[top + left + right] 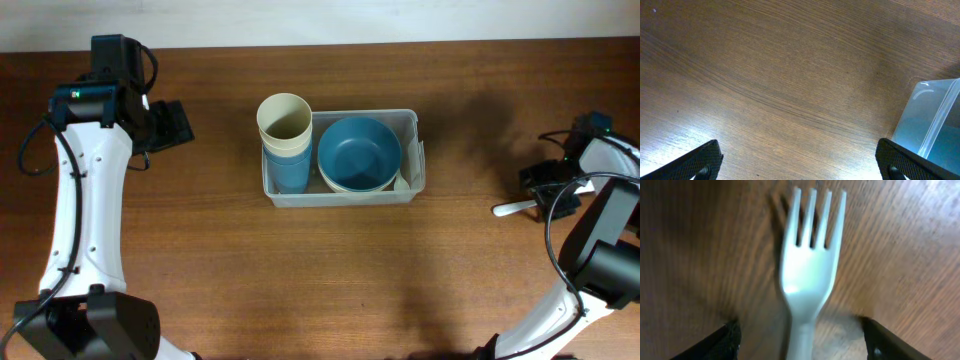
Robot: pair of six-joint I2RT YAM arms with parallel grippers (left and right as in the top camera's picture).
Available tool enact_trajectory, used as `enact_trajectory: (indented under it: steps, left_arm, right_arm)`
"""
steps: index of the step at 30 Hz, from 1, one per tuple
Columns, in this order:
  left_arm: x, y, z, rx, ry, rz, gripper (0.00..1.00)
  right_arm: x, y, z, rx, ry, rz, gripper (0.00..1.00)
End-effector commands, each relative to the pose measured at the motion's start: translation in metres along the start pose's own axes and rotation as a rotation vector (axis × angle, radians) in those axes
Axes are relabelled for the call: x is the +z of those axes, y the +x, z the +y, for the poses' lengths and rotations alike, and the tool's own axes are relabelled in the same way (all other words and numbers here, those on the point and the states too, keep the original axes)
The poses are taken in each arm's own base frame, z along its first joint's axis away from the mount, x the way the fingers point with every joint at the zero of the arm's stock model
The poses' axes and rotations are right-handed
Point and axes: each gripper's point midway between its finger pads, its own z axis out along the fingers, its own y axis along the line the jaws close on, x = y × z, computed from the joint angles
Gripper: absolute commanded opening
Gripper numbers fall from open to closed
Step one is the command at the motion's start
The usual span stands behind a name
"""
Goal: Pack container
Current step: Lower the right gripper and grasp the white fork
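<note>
Container [340, 197] mid-table, holding stacked cups [285, 120] and nested bowls [358, 150], well apart from both grippers. Right gripper [802, 344] low at right table edge, jaws parted astride white plastic fork [810, 270] handle, no grip. Left gripper [797, 165] wide open, holding nothing, arm stretched along left side, pointing toward container.

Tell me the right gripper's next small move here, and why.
Probably close on the white plastic fork: the right gripper has open jaws either side of its handle, and the fork lies outside the clear plastic rectangular container.
</note>
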Motion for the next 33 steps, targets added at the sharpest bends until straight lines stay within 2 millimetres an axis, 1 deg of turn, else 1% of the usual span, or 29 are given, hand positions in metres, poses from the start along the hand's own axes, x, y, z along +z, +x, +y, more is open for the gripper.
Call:
enact_trajectory:
  steps: [1, 5, 7, 10, 12, 19, 21, 25, 26, 28, 32, 33]
  left_arm:
    - [0.002, 0.001, 0.002, -0.013, -0.007, 0.003, 1.0]
    - [0.002, 0.001, 0.002, -0.013, -0.007, 0.003, 1.0]
    - [0.002, 0.001, 0.002, -0.013, -0.007, 0.003, 1.0]
    - [0.002, 0.001, 0.002, -0.013, -0.007, 0.003, 1.0]
    - [0.002, 0.001, 0.002, -0.013, -0.007, 0.003, 1.0]
    - [0.002, 0.001, 0.002, -0.013, -0.007, 0.003, 1.0]
    - [0.002, 0.001, 0.002, -0.013, -0.007, 0.003, 1.0]
    - [0.002, 0.001, 0.002, -0.013, -0.007, 0.003, 1.0]
    - [0.002, 0.001, 0.002, -0.013, -0.007, 0.003, 1.0]
    - [0.002, 0.001, 0.002, -0.013, -0.007, 0.003, 1.0]
    - [0.002, 0.001, 0.002, -0.013, -0.007, 0.003, 1.0]
    - [0.002, 0.001, 0.002, -0.013, -0.007, 0.003, 1.0]
  right_arm:
    - [0.013, 0.008, -0.008, 0.011, 0.02, 0.015, 0.74]
    - [0.015, 0.008, -0.009, 0.011, 0.019, 0.014, 0.74]
    - [0.015, 0.008, -0.009, 0.011, 0.018, 0.013, 0.72]
    - [0.015, 0.008, -0.008, 0.011, 0.016, 0.011, 0.62]
    - [0.015, 0.008, -0.008, 0.011, 0.016, 0.011, 0.54]
    - [0.014, 0.008, -0.008, 0.007, 0.015, 0.012, 0.38]
    - [0.014, 0.008, -0.008, 0.003, 0.015, 0.012, 0.35]
    - [0.014, 0.008, -0.008, 0.003, 0.013, 0.015, 0.27]
    - [0.014, 0.008, -0.008, 0.003, 0.013, 0.015, 0.26]
    - [0.012, 0.008, -0.007, 0.003, 0.015, 0.016, 0.15]
    - [0.006, 0.007, -0.005, -0.001, 0.014, 0.02, 0.04]
    - [0.004, 0.006, -0.004, -0.001, 0.014, 0.02, 0.04]
